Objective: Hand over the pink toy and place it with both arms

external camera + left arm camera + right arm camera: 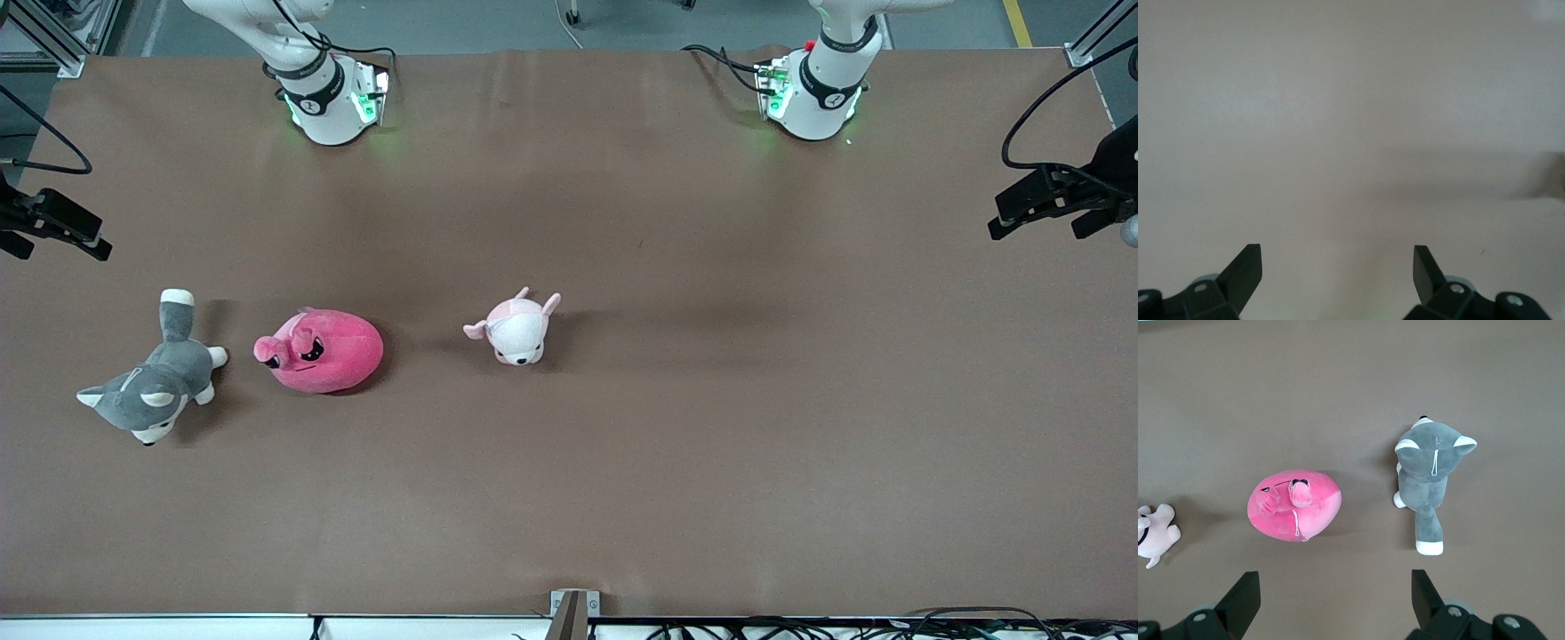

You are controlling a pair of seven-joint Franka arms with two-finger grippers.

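Where the brown table runs along the edge nearest the front camera, we find a wide bare strip with plenty of open room. Farther up, three plush toys lie in a loose row. The grey-and-white husky lies closest to the right arm's end of the table. The pink toy rests just beside it, apart from it, toward the middle. The pale pink-and-white plush sits well apart from the pink toy, near the table's centre. From there to the left arm's end the surface is open.

In the right wrist view we see the right gripper hanging in the air above the pink toy and the husky, its fingers spread wide, gripping nothing. In the left wrist view the left gripper hangs over bare table, fingers likewise spread wide, touching nothing. Farthest from the front camera stand both arms' bases.
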